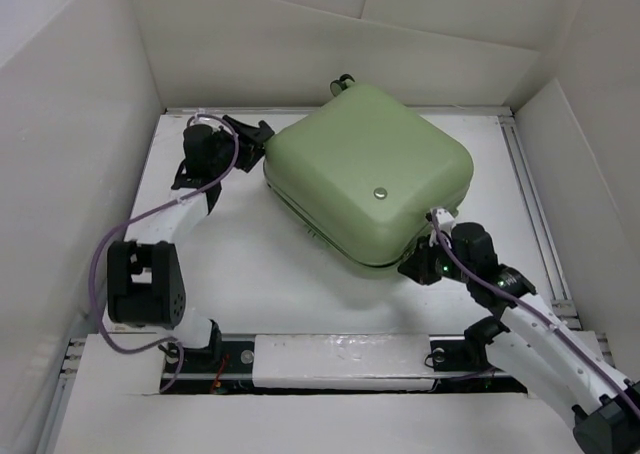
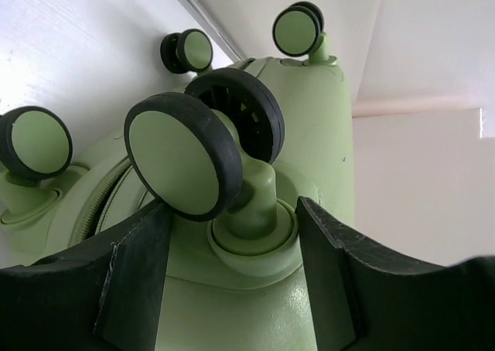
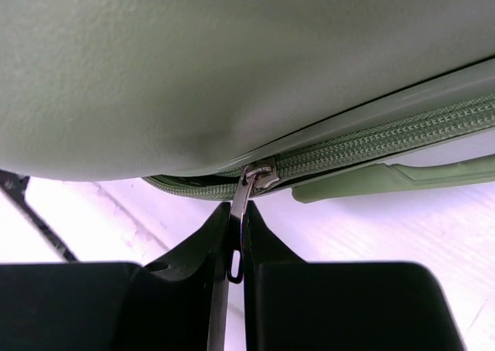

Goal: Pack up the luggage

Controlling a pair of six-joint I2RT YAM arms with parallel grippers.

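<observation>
The luggage (image 1: pixel 370 174), a pale sage-green hard-shell suitcase with a round silver badge (image 1: pixel 380 192), lies closed and flat on the table, lid up. My left gripper (image 1: pixel 255 134) is open at its far left corner. In the left wrist view its jaws (image 2: pixel 232 235) straddle the base of a black-and-green wheel (image 2: pixel 182 161). My right gripper (image 1: pixel 415 266) is at the near right edge. In the right wrist view it (image 3: pixel 237 219) is shut on the metal zipper pull (image 3: pixel 241 200), which hangs from the slider (image 3: pixel 261 173) on the green zipper.
White cardboard walls (image 1: pixel 80 104) box in the table on the left, back and right. A metal rail (image 1: pixel 530 194) runs along the right side. Three other wheels (image 2: pixel 298 28) show in the left wrist view. The white tabletop (image 1: pixel 250 264) lies before the suitcase.
</observation>
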